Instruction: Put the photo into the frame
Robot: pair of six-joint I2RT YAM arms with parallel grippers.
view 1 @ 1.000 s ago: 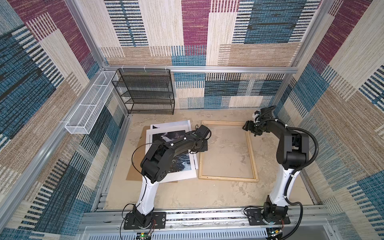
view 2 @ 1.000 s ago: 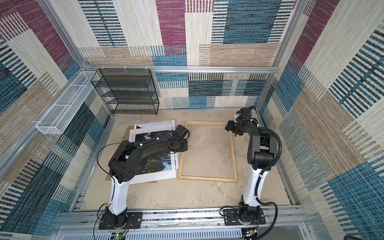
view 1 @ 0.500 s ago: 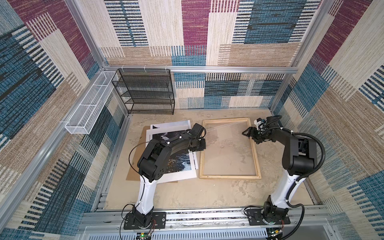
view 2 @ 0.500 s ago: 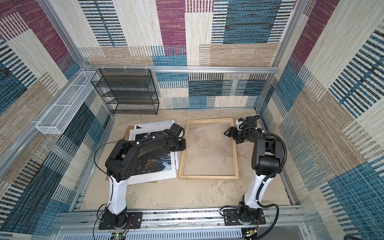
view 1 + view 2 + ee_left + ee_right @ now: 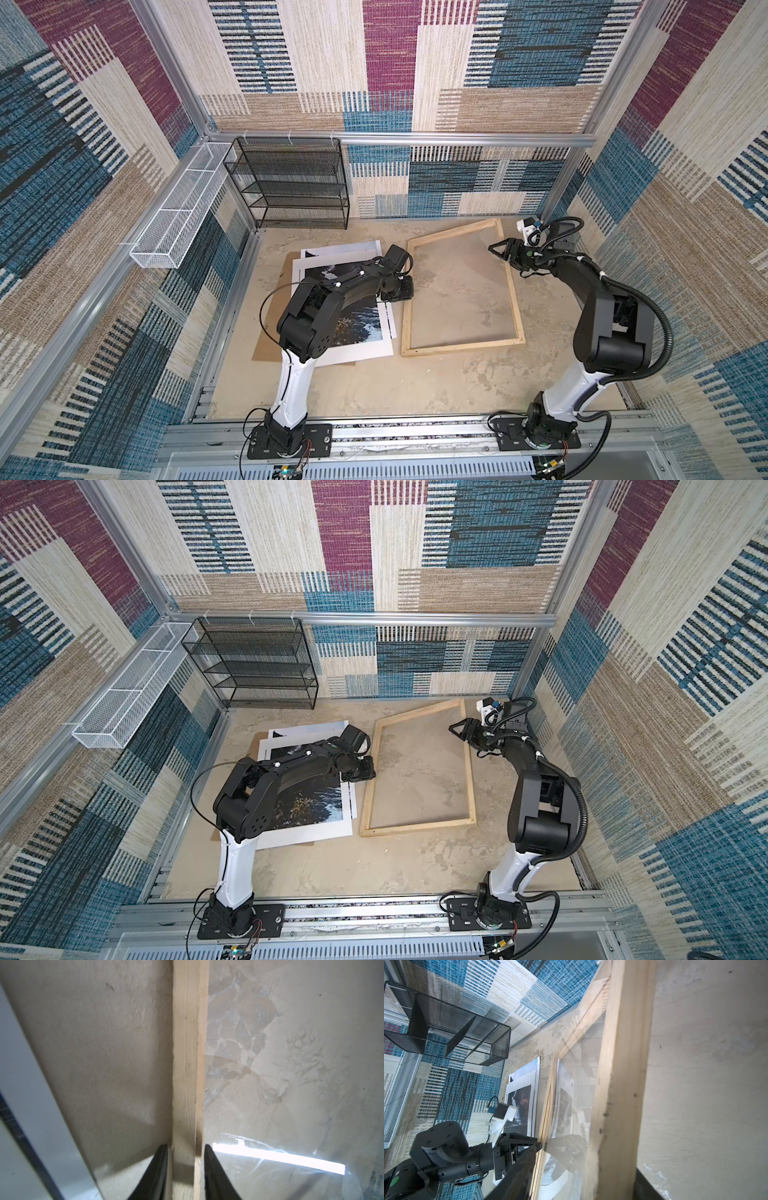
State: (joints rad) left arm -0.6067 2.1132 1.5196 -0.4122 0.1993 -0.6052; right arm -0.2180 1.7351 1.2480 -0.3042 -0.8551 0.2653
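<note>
Since a second ago the frame [image 5: 459, 347] has been skewed. Its near rail no longer runs square with the bench's front edge, and its far right corner now points toward the back right corner. The right tool [image 5: 497, 250] has risen, still over the right rail. The left tool [image 5: 397, 293] has stayed about where it was at the left rail.

Nearest me on the sandy bench [image 5: 415, 390], toward its left edge, lies a stack. A brown backing board [image 5: 266, 351] is at the bottom, with the photo [image 5: 359, 324] on it. The photo's dark water shows through the opening of a white mat [image 5: 353, 353] laid on top. The left arm [image 5: 332, 299] reaches across the stack. The photo lies just beside the frame's left rail, outside it.

The frame, pale wood with a clear pane [image 5: 457, 291], sits mid-bench. I cannot tell whether its right side is off the surface. The left tool straddles the left rail about midway, its jaws parted slightly wider than the wood and gripping nothing. The right tool straddles the right rail near its far end, jaws wide apart and not closed on it.

Against the back edge, near the left corner, stands a black mesh shelf [image 5: 286, 183]. A white wire basket [image 5: 174, 224] hangs on the left wall.
</note>
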